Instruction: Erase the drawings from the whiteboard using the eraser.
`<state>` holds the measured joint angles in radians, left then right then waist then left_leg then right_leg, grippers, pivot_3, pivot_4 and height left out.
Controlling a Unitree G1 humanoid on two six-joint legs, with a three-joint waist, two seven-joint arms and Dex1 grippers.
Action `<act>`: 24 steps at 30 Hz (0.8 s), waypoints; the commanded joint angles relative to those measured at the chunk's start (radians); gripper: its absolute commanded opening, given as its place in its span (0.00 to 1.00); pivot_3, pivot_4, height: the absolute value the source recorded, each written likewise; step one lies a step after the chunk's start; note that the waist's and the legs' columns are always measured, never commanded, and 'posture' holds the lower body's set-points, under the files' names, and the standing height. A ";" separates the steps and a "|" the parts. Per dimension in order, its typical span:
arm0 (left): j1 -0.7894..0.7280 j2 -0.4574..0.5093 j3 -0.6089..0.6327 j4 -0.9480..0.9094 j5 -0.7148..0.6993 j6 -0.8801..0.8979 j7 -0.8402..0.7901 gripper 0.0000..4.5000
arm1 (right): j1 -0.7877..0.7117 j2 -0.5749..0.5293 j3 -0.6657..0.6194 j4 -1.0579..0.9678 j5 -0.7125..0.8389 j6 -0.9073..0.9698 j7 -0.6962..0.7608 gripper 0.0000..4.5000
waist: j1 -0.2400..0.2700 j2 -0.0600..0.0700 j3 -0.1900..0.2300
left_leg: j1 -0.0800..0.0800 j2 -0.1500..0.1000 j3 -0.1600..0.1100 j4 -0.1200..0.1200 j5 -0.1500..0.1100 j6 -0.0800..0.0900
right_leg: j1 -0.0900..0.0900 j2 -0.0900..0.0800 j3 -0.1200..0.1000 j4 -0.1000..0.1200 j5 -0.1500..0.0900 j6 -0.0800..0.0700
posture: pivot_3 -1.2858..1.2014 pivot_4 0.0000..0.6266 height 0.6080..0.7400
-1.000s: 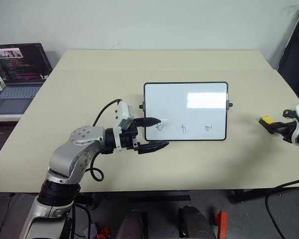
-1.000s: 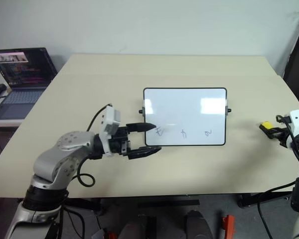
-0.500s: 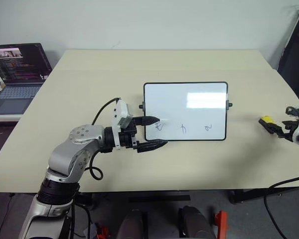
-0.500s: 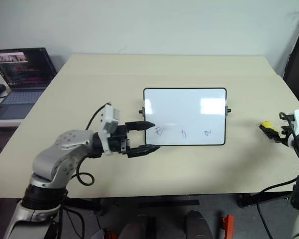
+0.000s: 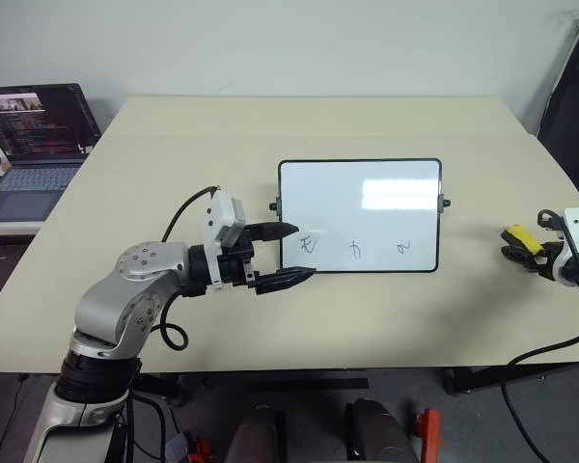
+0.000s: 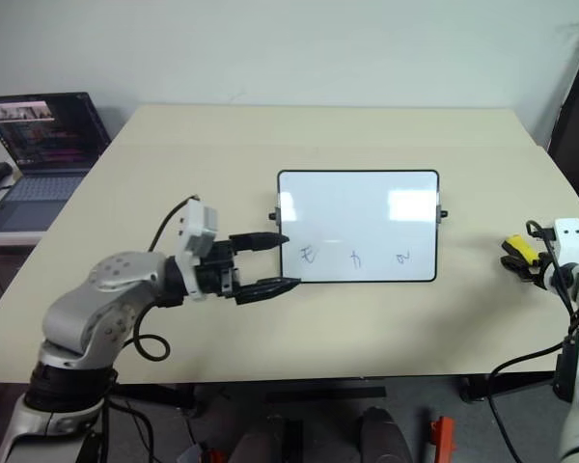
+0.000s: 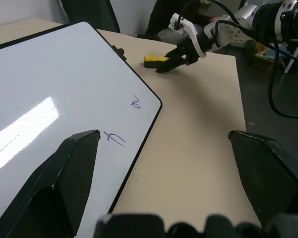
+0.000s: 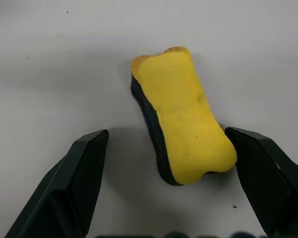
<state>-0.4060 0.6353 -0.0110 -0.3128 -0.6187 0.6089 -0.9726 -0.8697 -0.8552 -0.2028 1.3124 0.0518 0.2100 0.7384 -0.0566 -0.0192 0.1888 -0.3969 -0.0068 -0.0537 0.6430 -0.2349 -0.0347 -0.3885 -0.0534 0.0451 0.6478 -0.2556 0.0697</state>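
Note:
The whiteboard (image 5: 359, 214) stands tilted mid-table with three small drawings (image 5: 355, 250) in a row along its near edge. My left gripper (image 5: 306, 252) hovers open at the board's near left corner, nothing between its fingers; its wrist view looks across the board (image 7: 49, 79) and two of the drawings (image 7: 114, 137). Out by the table's right edge lies the yellow eraser (image 5: 517, 234), dark side down. My right gripper (image 8: 166, 134) is open around the eraser (image 8: 181, 116), one finger on each side of its near end, not pinching it.
An open laptop (image 5: 34, 130) sits on a side desk at the far left. The table's right edge (image 5: 574, 207) runs close past the eraser. Bare tabletop surrounds the board on all sides.
My right gripper has spread its fingers wide around the eraser, which stays on the table. My left fingertip no longer overlaps the leftmost drawing; that arm has barely shifted.

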 commanded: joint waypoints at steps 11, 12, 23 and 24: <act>-0.006 0.010 0.021 -0.044 -0.017 0.002 0.006 1.00 | -0.026 -0.014 -0.028 -0.008 0.011 -0.025 -0.037 0.71 | 0.000 0.000 0.000 | 0.000 0.000 0.000 0.000 0.000 0.000 | 0.000 0.000 0.000 0.000 0.000 0.000 | 0.52 0.24 1.00; -0.007 0.009 0.021 -0.044 -0.017 0.003 0.006 1.00 | -0.025 -0.013 -0.029 -0.008 0.012 -0.026 -0.041 0.62 | 0.000 0.000 0.000 | 0.000 0.000 0.000 0.000 0.000 0.000 | 0.000 0.000 0.000 0.000 0.000 0.000 | 0.52 0.24 1.00; -0.013 0.011 0.022 -0.041 -0.015 0.002 0.005 1.00 | -0.008 -0.022 -0.069 -0.024 0.051 -0.040 -0.036 0.22 | 0.000 0.000 0.000 | 0.000 0.000 0.000 0.000 0.000 0.000 | 0.000 0.000 0.000 0.000 0.000 0.000 | 0.52 0.24 1.00; -0.012 0.011 0.022 -0.041 -0.015 0.001 0.006 1.00 | -0.008 -0.031 -0.079 -0.032 0.059 -0.047 -0.028 0.22 | 0.000 0.000 0.000 | 0.000 0.000 0.000 0.000 0.000 0.000 | 0.000 0.000 0.000 0.000 0.000 0.000 | 0.52 0.24 1.00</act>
<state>-0.4039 0.6353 -0.0110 -0.3160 -0.6190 0.6114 -0.9702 -0.8741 -0.8547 -0.2535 1.3121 0.0838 0.1892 0.6998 -0.0566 -0.0192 0.1888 -0.3969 -0.0068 -0.0536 0.6430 -0.2349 -0.0347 -0.3885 -0.0534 0.0451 0.6478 -0.2556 0.0697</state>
